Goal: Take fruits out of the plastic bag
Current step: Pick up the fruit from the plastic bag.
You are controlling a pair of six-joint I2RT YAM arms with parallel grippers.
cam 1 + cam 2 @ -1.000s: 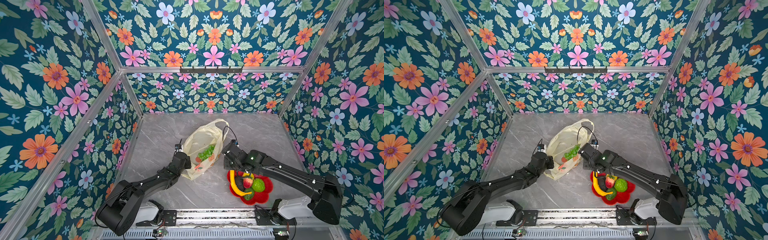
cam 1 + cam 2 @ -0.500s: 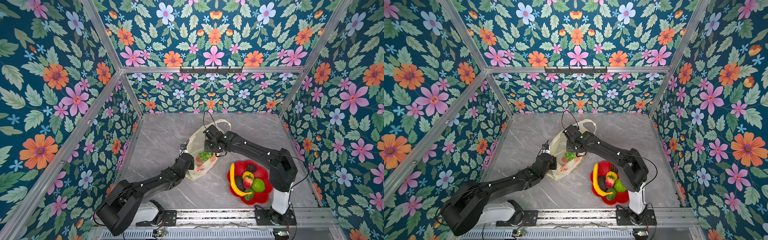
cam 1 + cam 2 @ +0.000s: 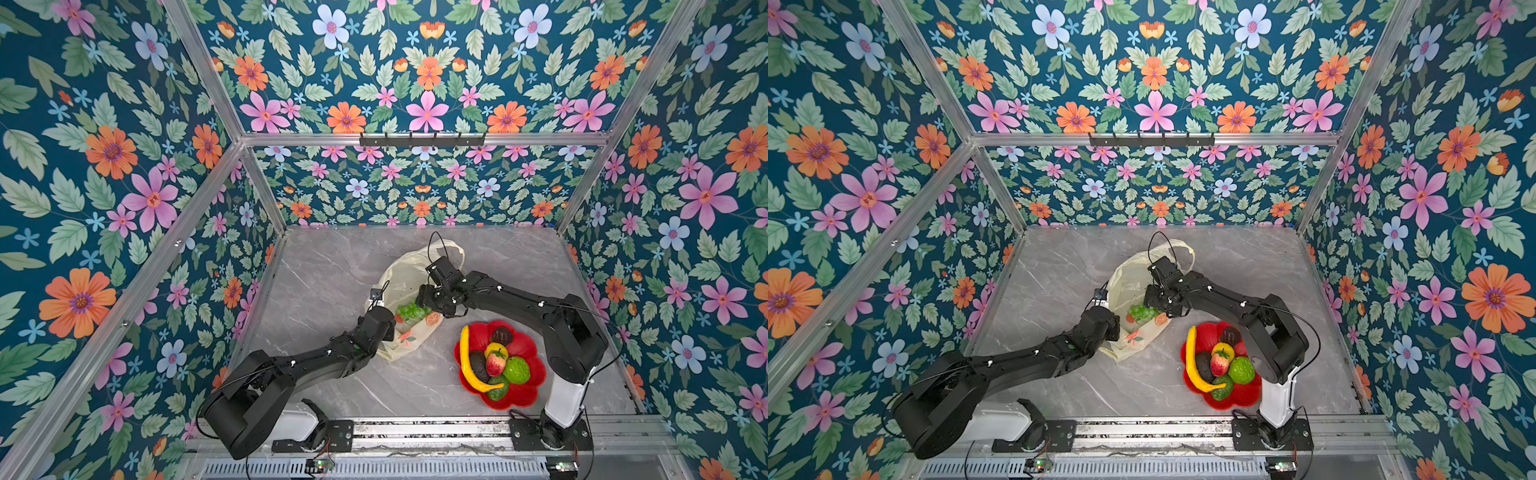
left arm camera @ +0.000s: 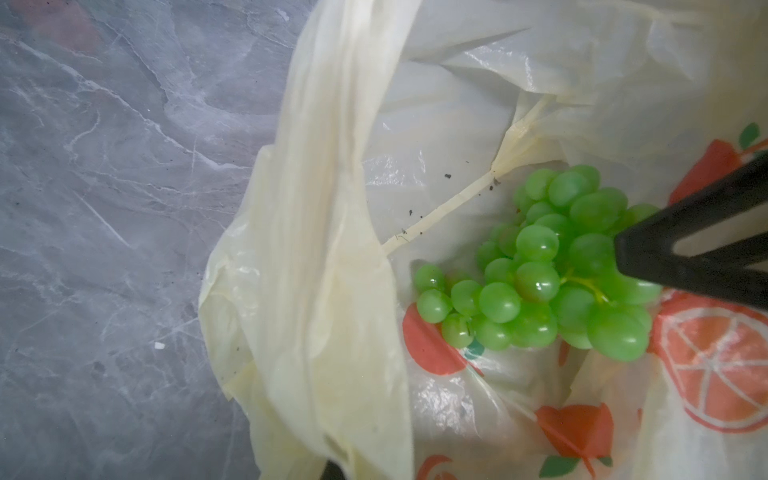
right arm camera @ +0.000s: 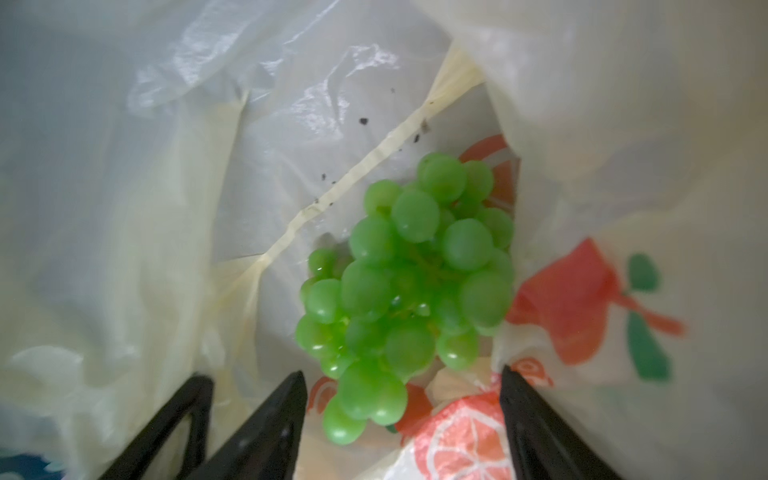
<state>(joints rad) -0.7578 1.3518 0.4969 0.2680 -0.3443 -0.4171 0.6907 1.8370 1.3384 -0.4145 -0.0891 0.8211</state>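
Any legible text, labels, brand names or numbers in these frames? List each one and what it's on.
No text can be read in any view.
plastic bag: orange-slice prints and red marks; if any of the marks are characters, they are too blurred or cropped to read.
board on the front rail: too small to show any marking.

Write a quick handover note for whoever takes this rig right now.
Left gripper: shut on the plastic bag rim, holding its mouth open.
Right gripper: open, fingers either side of the grape bunch inside the bag, not gripping yet.
Done: banana, strawberry and other fruits lie on the red plate.
To do: close on the grapes, lift them out to the plate.
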